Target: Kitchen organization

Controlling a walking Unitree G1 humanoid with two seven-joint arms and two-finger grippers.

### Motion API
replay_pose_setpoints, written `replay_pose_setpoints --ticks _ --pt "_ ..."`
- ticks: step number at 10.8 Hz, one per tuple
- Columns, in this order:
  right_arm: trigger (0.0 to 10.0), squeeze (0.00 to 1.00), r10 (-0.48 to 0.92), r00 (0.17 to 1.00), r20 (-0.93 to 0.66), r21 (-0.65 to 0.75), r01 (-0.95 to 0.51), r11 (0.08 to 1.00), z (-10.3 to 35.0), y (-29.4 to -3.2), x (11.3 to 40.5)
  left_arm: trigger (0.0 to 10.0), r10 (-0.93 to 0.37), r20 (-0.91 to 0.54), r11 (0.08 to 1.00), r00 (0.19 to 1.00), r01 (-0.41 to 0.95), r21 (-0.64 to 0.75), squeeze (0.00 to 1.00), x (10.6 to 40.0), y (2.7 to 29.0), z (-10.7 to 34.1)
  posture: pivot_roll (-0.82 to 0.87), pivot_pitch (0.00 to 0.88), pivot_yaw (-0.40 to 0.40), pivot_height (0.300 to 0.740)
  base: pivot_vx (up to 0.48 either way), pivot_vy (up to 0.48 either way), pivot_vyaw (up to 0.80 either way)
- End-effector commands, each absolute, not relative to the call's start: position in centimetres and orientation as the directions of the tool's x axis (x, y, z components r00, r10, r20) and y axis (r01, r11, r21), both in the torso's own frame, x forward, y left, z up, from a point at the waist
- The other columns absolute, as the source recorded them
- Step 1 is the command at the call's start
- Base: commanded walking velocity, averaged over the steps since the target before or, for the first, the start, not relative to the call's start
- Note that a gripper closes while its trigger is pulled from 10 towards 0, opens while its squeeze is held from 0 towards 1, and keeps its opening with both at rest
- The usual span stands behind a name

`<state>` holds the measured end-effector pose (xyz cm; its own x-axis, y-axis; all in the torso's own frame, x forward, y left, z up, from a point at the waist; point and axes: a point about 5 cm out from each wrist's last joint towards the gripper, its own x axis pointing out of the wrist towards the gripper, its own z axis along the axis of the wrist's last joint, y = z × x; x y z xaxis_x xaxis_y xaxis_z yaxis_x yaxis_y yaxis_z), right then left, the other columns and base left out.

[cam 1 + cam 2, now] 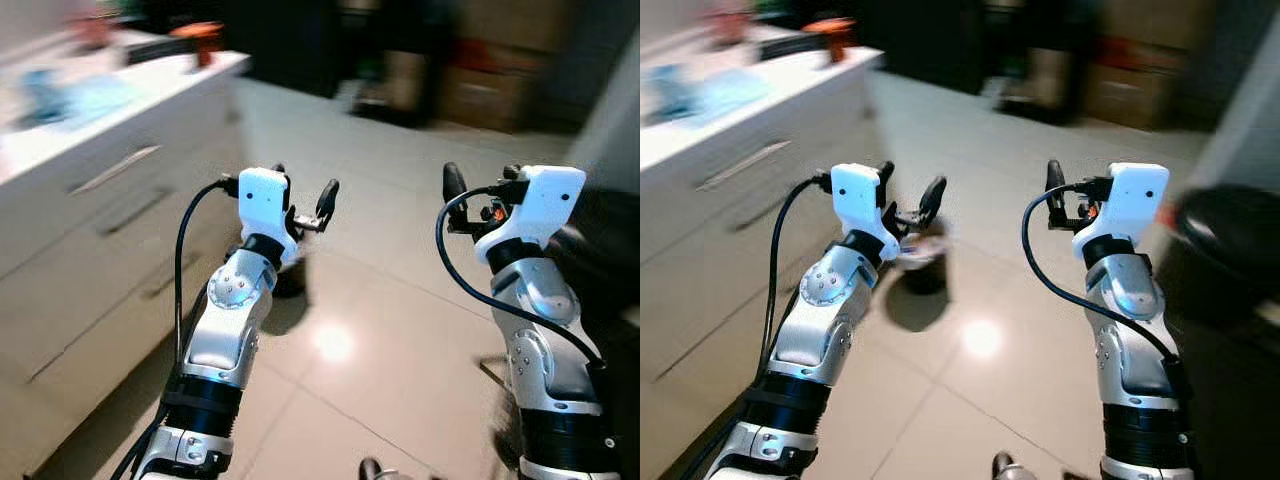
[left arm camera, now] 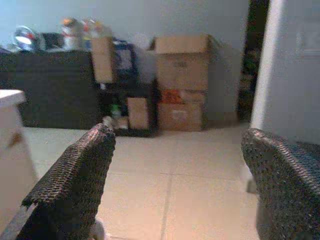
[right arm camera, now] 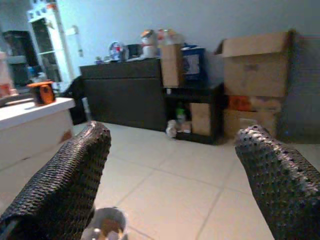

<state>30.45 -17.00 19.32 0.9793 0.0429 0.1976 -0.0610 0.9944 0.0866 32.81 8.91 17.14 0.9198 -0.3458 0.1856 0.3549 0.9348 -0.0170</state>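
Walking past the white counter [image 1: 60, 150] on the left, left gripper [image 1: 300, 200] and right gripper [image 1: 1065, 195] raised, jaws wide, empty. Slow down: a trash bin sits on the floor ahead.

From where I stand, the white counter [image 1: 130, 90] is smeared with motion blur; the orange thing [image 1: 200, 40] and bluish things [image 1: 60, 95] on it can't be identified. A small trash bin [image 1: 920, 255] sits half hidden behind the left gripper [image 1: 908, 195]. The cardboard boxes [image 1: 500, 90] beyond are blurred.
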Motion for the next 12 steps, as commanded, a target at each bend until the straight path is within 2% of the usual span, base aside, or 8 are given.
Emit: replay_pose_setpoints --ticks 1,6,8,9,12 --pt "10.0 0.00 0.045 0.980 0.195 0.092 -0.064 0.994 19.34 -16.88 30.57 10.0 -0.328 0.161 0.941 0.931 0.336 -0.031 0.00 33.02 9.37 16.74 0.03 0.007 0.076 0.740 0.000 0.000 -0.80" --pt "10.0 0.00 0.038 0.981 0.189 0.100 -0.058 0.993 19.04 -16.86 30.46 10.0 -0.331 0.131 0.940 0.935 0.338 -0.038 0.00 33.04 9.44 16.12 0.03 0.011 0.081 0.740 0.000 0.000 -0.80" --pt "10.0 0.00 0.035 0.981 0.190 0.103 -0.055 0.993 19.02 -16.89 30.47 10.0 -0.332 0.126 0.940 0.935 0.338 -0.036 0.00 33.04 9.49 16.04 0.03 0.013 0.083 0.740 0.000 0.000 -0.47" --pt "10.0 0.00 0.032 0.981 0.191 0.103 -0.053 0.993 18.99 -16.91 30.47 10.0 -0.333 0.124 0.940 0.935 0.339 -0.037 0.00 33.05 9.52 16.02 0.03 0.013 0.084 0.740 0.000 0.000 0.00" --pt "10.0 0.00 0.031 0.982 0.189 0.101 -0.051 0.994 18.82 -16.86 30.41 10.0 -0.349 0.119 0.934 0.930 0.355 -0.035 0.00 33.08 9.30 15.95 0.02 0.011 0.091 0.740 0.000 0.439 0.00"
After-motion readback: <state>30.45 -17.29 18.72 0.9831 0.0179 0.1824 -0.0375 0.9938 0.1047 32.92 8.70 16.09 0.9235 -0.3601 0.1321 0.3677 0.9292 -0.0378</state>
